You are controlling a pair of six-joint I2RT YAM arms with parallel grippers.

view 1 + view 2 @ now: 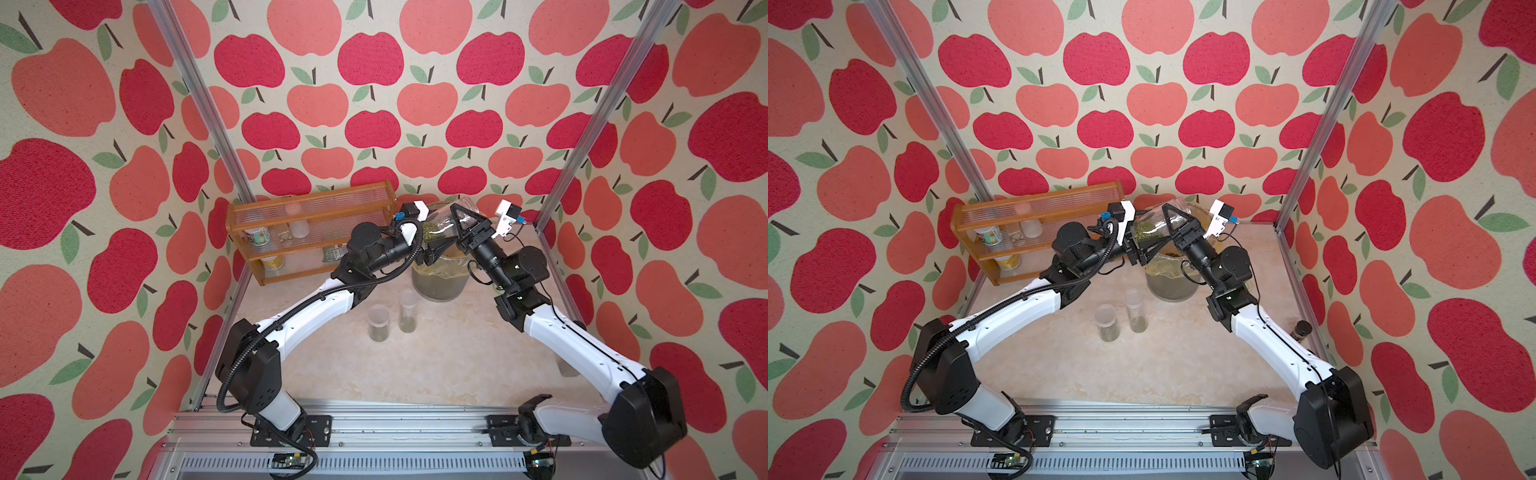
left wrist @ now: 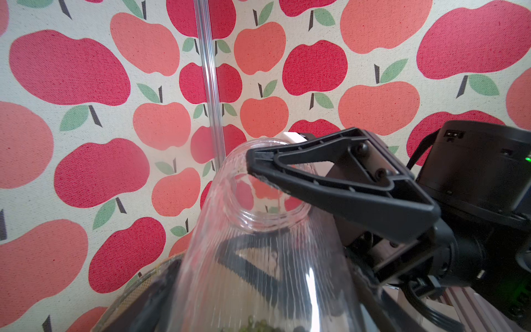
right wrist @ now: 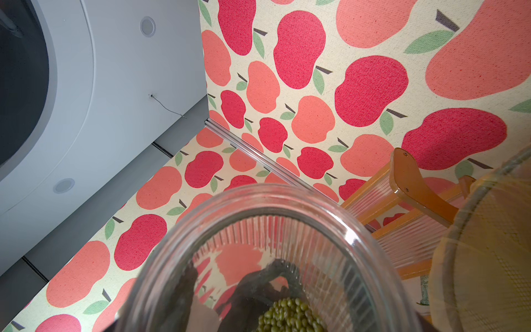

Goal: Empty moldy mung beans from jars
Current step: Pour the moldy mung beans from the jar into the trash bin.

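Both arms hold one ribbed clear jar (image 1: 444,223) tilted above the grey bin (image 1: 440,291). The mung beans (image 1: 433,233) lie heaped in its lower end, next to my left gripper (image 1: 439,246), which is shut around that end. My right gripper (image 1: 456,220) is shut on the raised end; one of its fingers (image 2: 330,184) presses on the glass in the left wrist view. Beans (image 3: 290,316) show through the glass in the right wrist view. A short jar (image 1: 378,322) and a tall slim jar (image 1: 408,309) stand upright in front of the bin, each with beans at the bottom.
A wooden shelf (image 1: 311,232) with cans and small bottles stands at the back left, close to my left arm. The bin is lined with a yellow bag (image 3: 488,258). A small dark-capped jar (image 1: 1302,330) sits by the right wall.
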